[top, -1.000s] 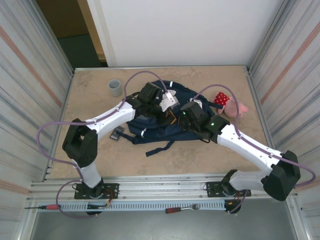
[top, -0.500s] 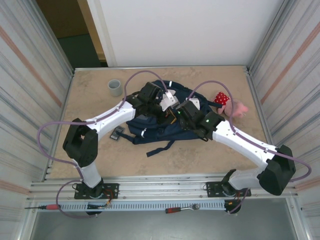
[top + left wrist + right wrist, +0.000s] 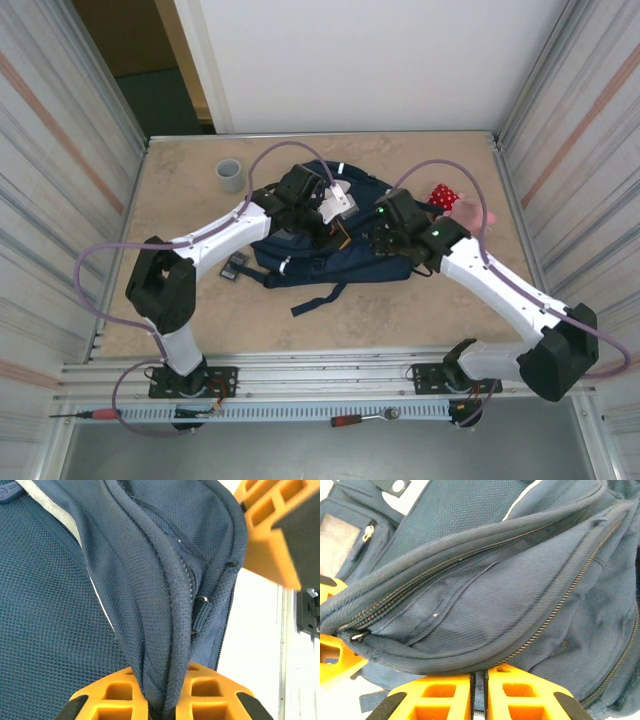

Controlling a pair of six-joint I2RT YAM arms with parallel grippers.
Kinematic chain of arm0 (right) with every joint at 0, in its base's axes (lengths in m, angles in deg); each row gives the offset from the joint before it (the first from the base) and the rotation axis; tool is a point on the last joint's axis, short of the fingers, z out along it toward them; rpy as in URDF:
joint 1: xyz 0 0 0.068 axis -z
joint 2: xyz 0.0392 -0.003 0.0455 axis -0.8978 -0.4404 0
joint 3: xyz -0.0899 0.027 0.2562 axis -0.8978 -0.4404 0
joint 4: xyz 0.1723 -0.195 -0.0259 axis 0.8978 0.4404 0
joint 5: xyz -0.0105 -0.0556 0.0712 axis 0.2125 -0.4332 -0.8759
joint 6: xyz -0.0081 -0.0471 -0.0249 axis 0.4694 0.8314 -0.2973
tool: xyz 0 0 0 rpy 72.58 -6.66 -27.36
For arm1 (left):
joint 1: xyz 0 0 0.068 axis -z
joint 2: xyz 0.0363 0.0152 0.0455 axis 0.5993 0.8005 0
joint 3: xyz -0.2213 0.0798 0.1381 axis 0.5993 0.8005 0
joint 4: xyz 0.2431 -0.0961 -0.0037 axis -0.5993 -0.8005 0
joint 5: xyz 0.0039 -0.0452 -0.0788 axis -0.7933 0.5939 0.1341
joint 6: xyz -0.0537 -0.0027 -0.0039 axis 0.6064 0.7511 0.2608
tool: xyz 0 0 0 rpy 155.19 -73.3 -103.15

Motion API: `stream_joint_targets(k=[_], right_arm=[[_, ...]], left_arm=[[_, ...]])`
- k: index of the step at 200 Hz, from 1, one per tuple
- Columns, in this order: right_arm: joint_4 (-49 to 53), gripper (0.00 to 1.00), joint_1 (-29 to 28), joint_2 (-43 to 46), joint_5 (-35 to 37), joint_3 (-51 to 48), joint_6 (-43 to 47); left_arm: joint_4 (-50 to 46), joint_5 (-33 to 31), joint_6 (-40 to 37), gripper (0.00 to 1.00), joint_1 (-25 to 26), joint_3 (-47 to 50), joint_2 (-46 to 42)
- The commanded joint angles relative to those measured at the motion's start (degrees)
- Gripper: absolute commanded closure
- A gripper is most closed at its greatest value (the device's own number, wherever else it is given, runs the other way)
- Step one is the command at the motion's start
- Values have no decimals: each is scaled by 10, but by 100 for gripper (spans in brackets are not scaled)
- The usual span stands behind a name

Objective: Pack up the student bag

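Looking down from above, can see the student bag (image 3: 320, 262) lying flat near the middle of the table (image 3: 180, 200), with one dark strap (image 3: 320, 298) trailing toward the near edge. Can see both arms bent over its upper part, close to each other.

Gripping a thick fold of the navy fabric with the left gripper (image 3: 160, 702): orange fingers (image 3: 107, 697) pressed on both sides of the fold, right beside a zipper (image 3: 187, 595) with its small metal puller (image 3: 200, 600). Can also follow a thin reflective stripe (image 3: 55, 510) across the mesh to the left of this fold.

Closing almost fully with the right gripper (image 3: 479, 690): fingers (image 3: 435, 697) nearly touching, only a narrow slit between, and the blue fabric of the bag showing behind it. Hanging just above them, a bulging pocket edge with a long zipper line (image 3: 445, 572). Appearing at the upper right of the left wrist view, another orange finger (image 3: 265, 540), very near the same fold.

Standing apart at the far left of the table, a grey cup (image 3: 231, 176). Lying just beside the right side of the bag, a pink plush toy (image 3: 472, 214). Resting near the bag's left side, a small dark object (image 3: 235, 267), too small to identify.
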Motion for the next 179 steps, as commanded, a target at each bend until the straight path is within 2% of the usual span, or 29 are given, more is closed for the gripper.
stream_joint_targets(k=[1, 18, 53, 68, 89, 123, 154, 179], right_arm=[[-10, 84, 36, 32, -122, -14, 4], [21, 71, 38, 48, -115, -6, 15], [43, 62, 29, 77, -95, -1, 27], [44, 58, -2, 72, -61, 7, 45], [52, 47, -59, 46, 17, 34, 88], [10, 46, -104, 13, 72, 48, 199], [-8, 45, -103, -19, 79, 50, 263], [0, 45, -98, -30, 79, 49, 277]], left_arm=[[-27, 25, 1, 100, -3, -13, 5], [-14, 39, 21, 100, -4, -12, 5], [1, 65, 59, 100, -4, -11, 5], [1, 71, 68, 100, -3, -11, 7], [-3, 75, 72, 100, -4, -13, 11], [-6, 84, 73, 100, -5, -19, 17], [-7, 86, 73, 100, -5, -23, 18], [-9, 87, 73, 100, -5, -24, 16]])
